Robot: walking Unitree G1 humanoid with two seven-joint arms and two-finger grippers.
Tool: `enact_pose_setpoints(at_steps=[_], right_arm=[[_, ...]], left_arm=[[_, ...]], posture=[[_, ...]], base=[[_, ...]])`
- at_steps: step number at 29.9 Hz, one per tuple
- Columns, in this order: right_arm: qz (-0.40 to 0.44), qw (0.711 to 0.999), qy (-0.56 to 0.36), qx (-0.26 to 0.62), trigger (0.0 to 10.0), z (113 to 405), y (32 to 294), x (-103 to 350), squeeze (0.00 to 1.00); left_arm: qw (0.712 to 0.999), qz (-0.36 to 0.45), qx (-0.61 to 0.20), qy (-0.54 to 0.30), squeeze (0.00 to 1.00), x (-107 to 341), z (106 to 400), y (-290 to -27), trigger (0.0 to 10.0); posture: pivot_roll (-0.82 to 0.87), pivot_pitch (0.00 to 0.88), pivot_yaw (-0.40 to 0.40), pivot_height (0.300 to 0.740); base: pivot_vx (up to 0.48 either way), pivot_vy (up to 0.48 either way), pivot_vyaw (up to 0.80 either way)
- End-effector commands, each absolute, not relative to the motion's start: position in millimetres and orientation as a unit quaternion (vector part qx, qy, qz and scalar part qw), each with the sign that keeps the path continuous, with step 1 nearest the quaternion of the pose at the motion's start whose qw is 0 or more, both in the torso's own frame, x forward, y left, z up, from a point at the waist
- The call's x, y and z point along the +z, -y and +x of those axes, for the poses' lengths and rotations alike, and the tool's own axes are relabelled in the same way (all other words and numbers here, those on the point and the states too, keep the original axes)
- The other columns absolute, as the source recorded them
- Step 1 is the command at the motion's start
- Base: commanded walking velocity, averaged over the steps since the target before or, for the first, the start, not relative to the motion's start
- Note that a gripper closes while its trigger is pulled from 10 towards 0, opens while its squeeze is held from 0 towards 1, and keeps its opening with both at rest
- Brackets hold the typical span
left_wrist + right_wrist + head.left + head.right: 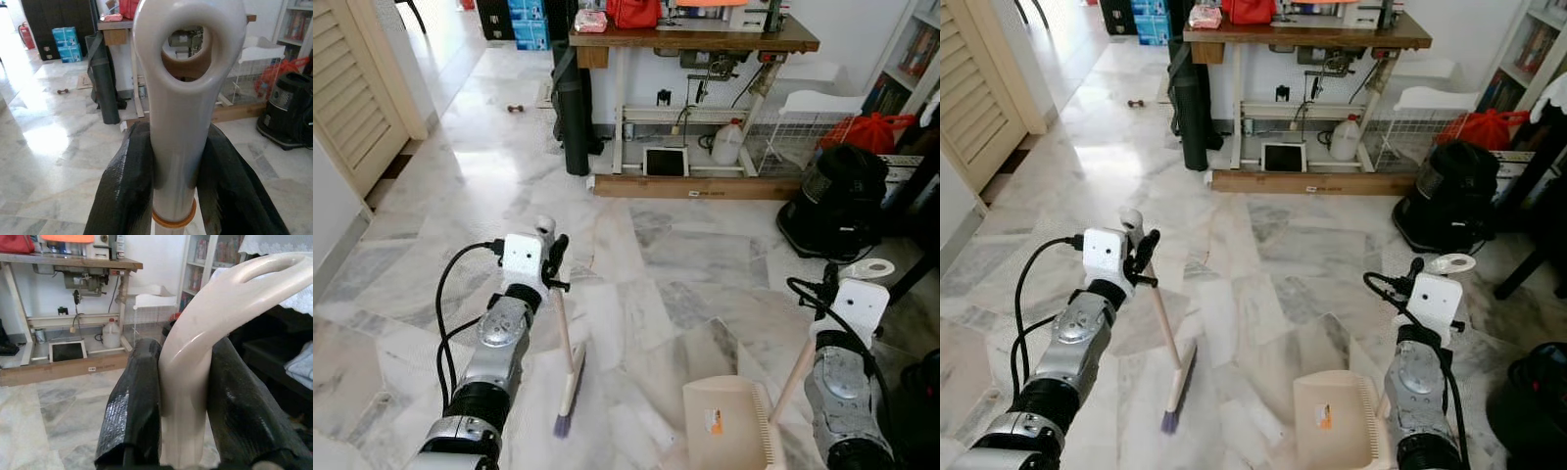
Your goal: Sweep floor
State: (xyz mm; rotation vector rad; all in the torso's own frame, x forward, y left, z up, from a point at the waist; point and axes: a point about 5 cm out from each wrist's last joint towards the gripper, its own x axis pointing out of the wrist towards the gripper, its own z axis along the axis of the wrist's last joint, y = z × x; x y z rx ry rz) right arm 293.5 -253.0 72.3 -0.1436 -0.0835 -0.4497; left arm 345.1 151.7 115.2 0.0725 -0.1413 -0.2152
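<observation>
On the marble floor (705, 255) near the robot, the left gripper (553, 262) clenches the cream handle of a brush (570, 377), its purple bristles resting on the tiles; to the right, the right gripper (183, 401) grasps the handle of a beige dustpan (729, 426) lying flat; far off stands a sewing table (695, 39).

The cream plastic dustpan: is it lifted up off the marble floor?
No. The cream plastic dustpan rests flat on the grey-veined marble floor, its long handle held by the right gripper.
</observation>
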Motion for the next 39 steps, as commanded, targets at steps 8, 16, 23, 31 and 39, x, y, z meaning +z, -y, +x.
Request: enact_pose_setpoints(at_steps=[8,16,23,31,39], right_arm=[[-0.078,0.970,0.057,-0.225,10.0,293.1,251.4,74.2,0.00],[-0.089,0.968,0.056,-0.229,10.0,290.5,252.2,71.6,0.00],[-0.106,0.965,0.064,-0.231,10.0,292.7,255.7,76.4,0.00],[-0.114,0.962,0.069,-0.237,10.0,293.2,257.5,78.7,0.00],[-0.104,0.968,0.053,-0.222,10.0,288.2,240.9,65.1,0.00]], left_arm=[[0.987,0.046,-0.119,0.098,0.00,129.9,344.3,-157.0,10.0],[0.986,0.049,-0.122,0.101,0.00,131.9,339.0,-161.2,10.0],[0.986,0.048,-0.125,0.100,0.00,135.9,337.4,-163.1,10.0],[0.986,0.040,-0.130,0.101,0.00,139.4,336.1,-159.0,10.0],[0.987,0.029,-0.116,0.111,0.00,148.7,345.8,-159.0,10.0]], posture=[[0.10,0.091,0.024,0.740],[0.12,0.125,0.034,0.740],[0.12,0.145,0.037,0.740],[0.13,0.162,0.032,0.740],[0.14,0.175,0.027,0.740]], base=[[0.000,0.000,0.00],[0.000,0.000,0.00],[0.000,0.000,0.00],[0.000,0.000,0.00],[0.000,0.000,0.00]])
